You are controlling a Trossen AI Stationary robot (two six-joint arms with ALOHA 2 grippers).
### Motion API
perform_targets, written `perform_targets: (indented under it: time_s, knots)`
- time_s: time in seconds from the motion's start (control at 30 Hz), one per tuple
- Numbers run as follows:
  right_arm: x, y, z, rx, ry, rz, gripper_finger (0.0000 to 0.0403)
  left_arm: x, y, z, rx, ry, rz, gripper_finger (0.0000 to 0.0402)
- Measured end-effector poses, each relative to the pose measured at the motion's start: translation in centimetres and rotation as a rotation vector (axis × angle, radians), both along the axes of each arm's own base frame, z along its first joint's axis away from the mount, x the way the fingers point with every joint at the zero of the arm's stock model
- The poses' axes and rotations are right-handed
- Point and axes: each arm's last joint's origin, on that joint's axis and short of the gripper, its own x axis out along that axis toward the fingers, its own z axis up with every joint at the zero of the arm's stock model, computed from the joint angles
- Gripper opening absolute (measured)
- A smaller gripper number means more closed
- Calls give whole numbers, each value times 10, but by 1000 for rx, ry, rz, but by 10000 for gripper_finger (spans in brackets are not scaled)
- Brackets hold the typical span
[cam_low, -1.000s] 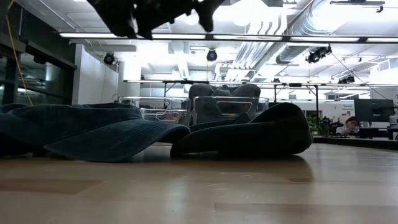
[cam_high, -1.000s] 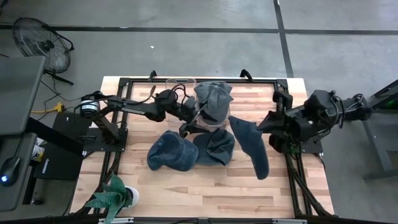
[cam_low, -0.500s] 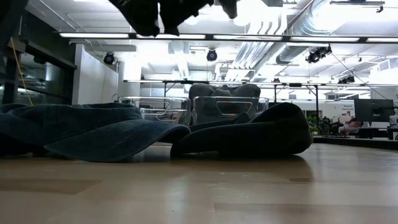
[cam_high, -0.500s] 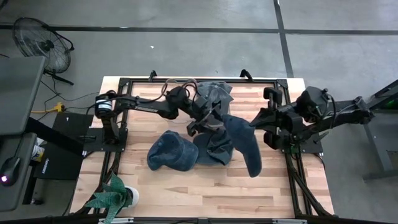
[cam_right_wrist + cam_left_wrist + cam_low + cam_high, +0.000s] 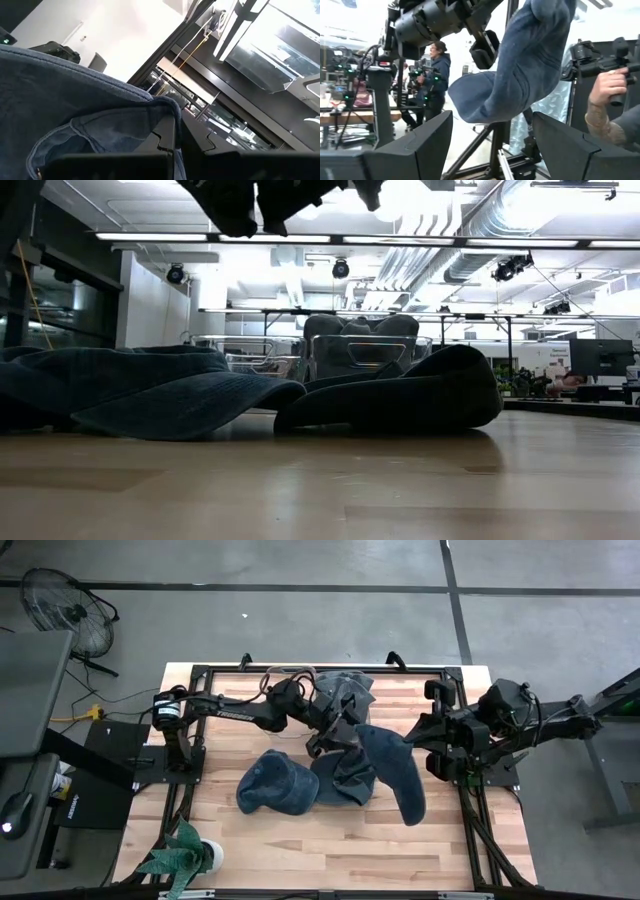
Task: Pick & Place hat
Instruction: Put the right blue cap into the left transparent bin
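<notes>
A blue denim hat (image 5: 396, 776) hangs above the table's right half, and my right gripper (image 5: 408, 739) is shut on it. My left gripper (image 5: 337, 736) reaches in from the left and stands open just beside the hat's far end. In the left wrist view the hat (image 5: 525, 70) hangs beyond my open fingers (image 5: 492, 122) and I see no touch. Two more denim hats (image 5: 278, 784) (image 5: 346, 776) lie crown-up on the table's middle. A clear bin (image 5: 338, 692) at the far edge holds more hats. My right gripper pinches the hat's cloth at a hemmed edge (image 5: 162, 107) between its two fingers, coming level from the table's right side. The hat hangs below the fingers, lifted clear of the table, with its brim (image 5: 470, 95) sticking out sideways.
A potted plant (image 5: 185, 852) stands at the near left corner. Black frame rails (image 5: 190, 755) run along both sides of the wooden table. In the low view the two lying hats (image 5: 150, 392) (image 5: 400, 395) stand before the bin (image 5: 370, 350). People show in the room behind.
My left gripper has gone toward the table's right edge and a little up, from beside the bin to the hanging hat, staying open. The hat in my right gripper has swung slightly toward the table's middle.
</notes>
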Motion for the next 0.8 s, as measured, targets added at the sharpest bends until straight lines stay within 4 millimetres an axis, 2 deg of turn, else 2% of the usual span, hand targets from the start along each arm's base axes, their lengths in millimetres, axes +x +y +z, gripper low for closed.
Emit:
perform_targets:
  time_s: [0.37,0.8]
  knots:
    - [10,2,-6,9,44,42,3,-2,0,5,35,-77,27,271]
    - [14,-4,-9,22,79,16,3,-7,-6,7,88,-87,-169,271]
